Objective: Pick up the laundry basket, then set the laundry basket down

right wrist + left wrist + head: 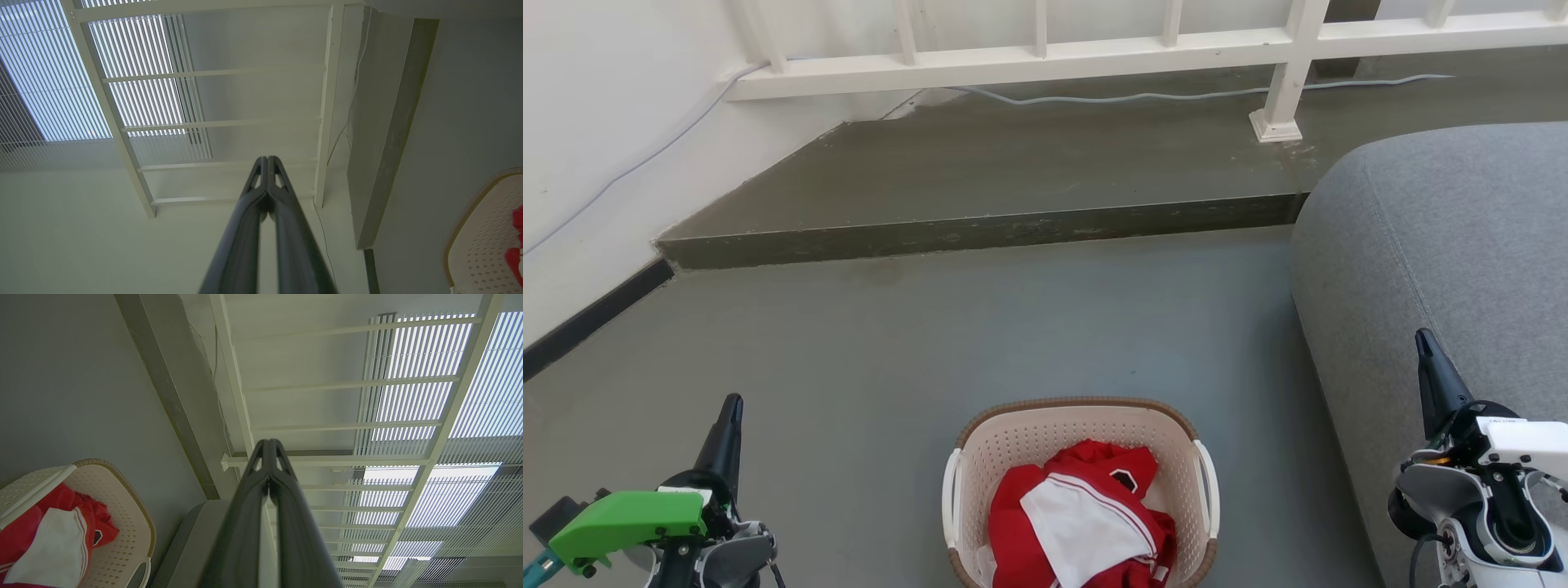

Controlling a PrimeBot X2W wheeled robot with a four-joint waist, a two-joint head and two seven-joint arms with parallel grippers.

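Laundry basket [1054,441] on the floor [931,327] between left hand [734,400] and right hand [1423,335], both pressed together and empty, judged light and stiff; grasp the white side handles [1209,490].

cream perforated plastic laundry basket [1054,437]: brown woven-look rim, white handles | crumpled red cloth garment [1094,478]: white panel, thin red stripes | rounded grey fabric sofa [1445,245]: plain

Even daylight — slatted window [408,396] glares, left gripper [269,444] blurs near lens.
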